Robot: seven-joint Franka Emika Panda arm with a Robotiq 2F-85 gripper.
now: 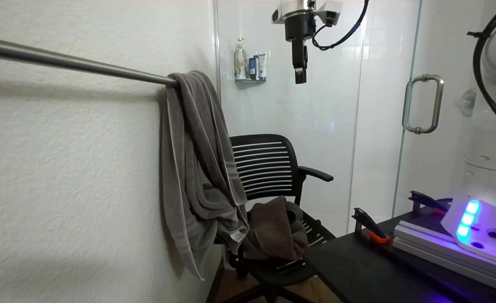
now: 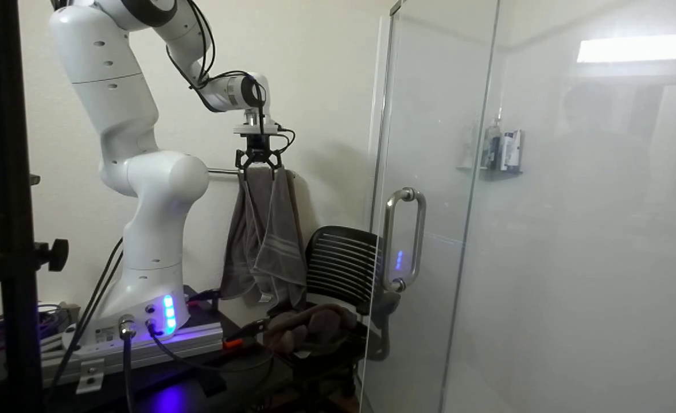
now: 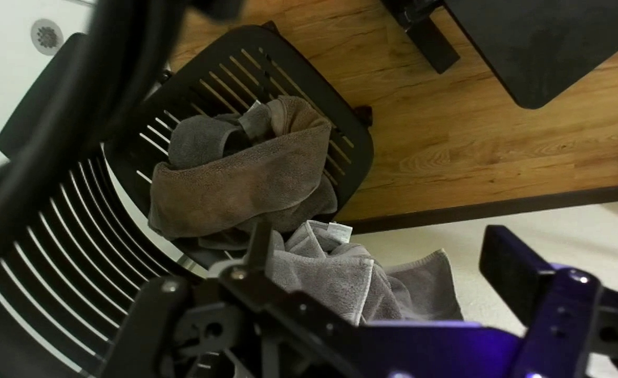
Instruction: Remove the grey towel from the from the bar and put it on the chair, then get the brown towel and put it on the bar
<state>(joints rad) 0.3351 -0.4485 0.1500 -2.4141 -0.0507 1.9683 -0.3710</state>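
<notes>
The grey towel [image 1: 201,143] hangs over the metal bar [image 1: 84,61] at its far end, its lower part bunched. It also shows in an exterior view [image 2: 278,246] and in the wrist view [image 3: 330,278]. The brown towel [image 3: 246,184] lies crumpled on the seat of the black chair [image 3: 359,163], with greyer folds under it. It also shows in an exterior view [image 1: 275,229]. My gripper [image 3: 378,231] is open and empty, fingers wide apart. In an exterior view the gripper [image 1: 300,75] points down, apart from the bar and higher than the grey towel's top.
A black table [image 1: 357,261] with clamps and the robot base stands beside the chair. A glass shower door with a handle [image 2: 404,241] is near. Bottles [image 1: 251,65] stand on a corner shelf behind the glass. The wall [image 1: 84,168] runs behind the bar.
</notes>
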